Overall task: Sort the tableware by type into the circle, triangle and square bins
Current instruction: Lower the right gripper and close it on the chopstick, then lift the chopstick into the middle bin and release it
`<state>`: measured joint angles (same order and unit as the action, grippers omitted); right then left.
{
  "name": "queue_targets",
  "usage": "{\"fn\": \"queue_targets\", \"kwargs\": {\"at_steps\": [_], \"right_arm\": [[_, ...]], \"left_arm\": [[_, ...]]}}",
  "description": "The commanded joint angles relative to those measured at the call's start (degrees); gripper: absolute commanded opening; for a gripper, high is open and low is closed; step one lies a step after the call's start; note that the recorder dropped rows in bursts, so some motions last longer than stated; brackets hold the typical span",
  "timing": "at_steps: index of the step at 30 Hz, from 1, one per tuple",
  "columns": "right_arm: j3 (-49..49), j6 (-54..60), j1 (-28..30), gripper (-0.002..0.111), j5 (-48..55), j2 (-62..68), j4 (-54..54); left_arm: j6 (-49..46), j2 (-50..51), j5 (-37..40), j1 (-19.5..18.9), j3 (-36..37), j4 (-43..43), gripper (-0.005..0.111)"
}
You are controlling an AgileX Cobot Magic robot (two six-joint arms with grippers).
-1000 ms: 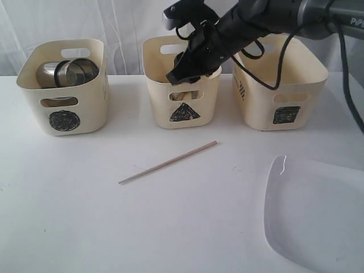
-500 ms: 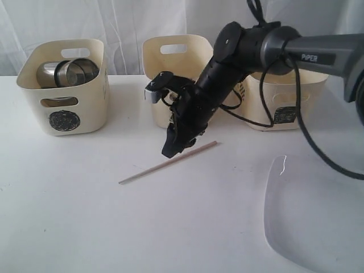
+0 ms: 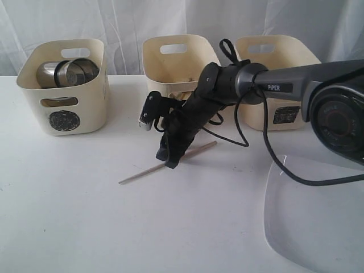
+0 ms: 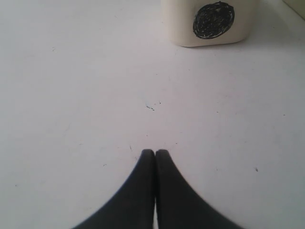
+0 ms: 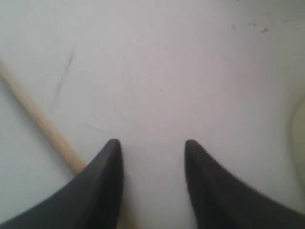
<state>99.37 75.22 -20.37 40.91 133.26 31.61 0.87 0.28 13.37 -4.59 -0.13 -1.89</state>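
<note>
Bearing the word "PiPER", the right arm (image 3: 284,82) hides the mark on the middle bin (image 3: 170,57); right gripper (image 5: 150,143) jaws parted, chopstick (image 5: 43,121) beside 1 fingertip.

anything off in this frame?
Right gripper is open at the chopstick, but the stick lines up with one finger, not the gap, so the grasp looks off-centre. Nothing spilled or damaged.

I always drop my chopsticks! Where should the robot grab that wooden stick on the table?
Probably near the middle of the chopstick, coming straight down from above with the open right gripper, one finger on each side of its thin width. It lies flat on the table, so no end sticks up to pinch, and a middle hold should keep it from tipping.
</note>
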Motion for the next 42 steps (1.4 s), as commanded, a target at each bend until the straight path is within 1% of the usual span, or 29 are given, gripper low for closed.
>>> {"fn": "queue_targets", "kwargs": {"at_steps": [1, 6, 8, 12, 17, 19, 23, 25, 26, 27, 30, 31, 35, 39, 42], "right_arm": [[-0.12, -0.92, -0.69, 0.040, 1.18, 1.10, -0.55], [0.10, -0.92, -0.88, 0.040, 1.22, -0.32, -0.55], [0.13, -0.92, -1.24, 0.040, 2.80, -2.80, -0.55], [0.13, -0.92, -1.90, 0.040, 10.56, -5.63, -1.41], [-0.10, -0.92, -1.90, 0.040, 9.14, -5.63, -13.92], [-0.10, -0.92, -1.90, 0.040, 9.24, -4.76, -16.27], [-0.10, -0.92, -1.90, 0.040, 9.37, -1.79, -16.59], [-0.10, -0.92, -1.90, 0.033, 10.33, -1.52, -16.68], [-0.10, -0.92, -1.90, 0.025, 11.23, -1.52, -16.86], [-0.10, -0.92, -1.90, 0.021, 12.08, -1.52, -17.01], [-0.10, -0.92, -1.90, 0.003, 15.73, -1.30, -18.43], [-0.10, -1.07, -1.90, 0.000, 17.43, -1.30, -18.95], [-0.10, -3.82, -1.90, 0.000, 22.98, -1.31, -19.64], [-0.10, -8.71, -3.36, 0.000, 25.81, -3.06, -18.98], [-0.10, -15.48, -5.25, 0.000, 25.95, -6.41, -15.73]], "left_arm": [[0.36, -0.28, -0.03, 0.03, 0.13, -0.45, 0.000], [0.36, -0.28, -0.03, 0.03, 0.13, -0.45, 0.000], [0.36, -0.28, -0.03, 0.03, 0.13, -0.45, 0.000], [0.36, -0.28, -0.03, 0.03, 0.13, -0.45, 0.000], [0.36, -0.28, -0.03, 0.03, 0.13, -0.45, 0.000], [0.36, -0.28, -0.03, 0.03, 0.13, -0.45, 0.000], [0.36, -0.28, -0.03, 0.03, 0.13, -0.45, 0.000], [0.36, -0.28, -0.03, 0.03, 0.13, -0.45, 0.000], [0.36, -0.28, -0.03, 0.03, 0.13, -0.45, 0.000], [0.36, -0.28, -0.03, 0.03, 0.13, -0.45, 0.000], [0.36, -0.28, -0.03, 0.03, 0.13, -0.45, 0.000], [0.36, -0.28, -0.03, 0.03, 0.13, -0.45, 0.000], [0.36, -0.28, -0.03, 0.03, 0.13, -0.45, 0.000], [0.36, -0.28, -0.03, 0.03, 0.13, -0.45, 0.000], [0.36, -0.28, -0.03, 0.03, 0.13, -0.45, 0.000]]}}
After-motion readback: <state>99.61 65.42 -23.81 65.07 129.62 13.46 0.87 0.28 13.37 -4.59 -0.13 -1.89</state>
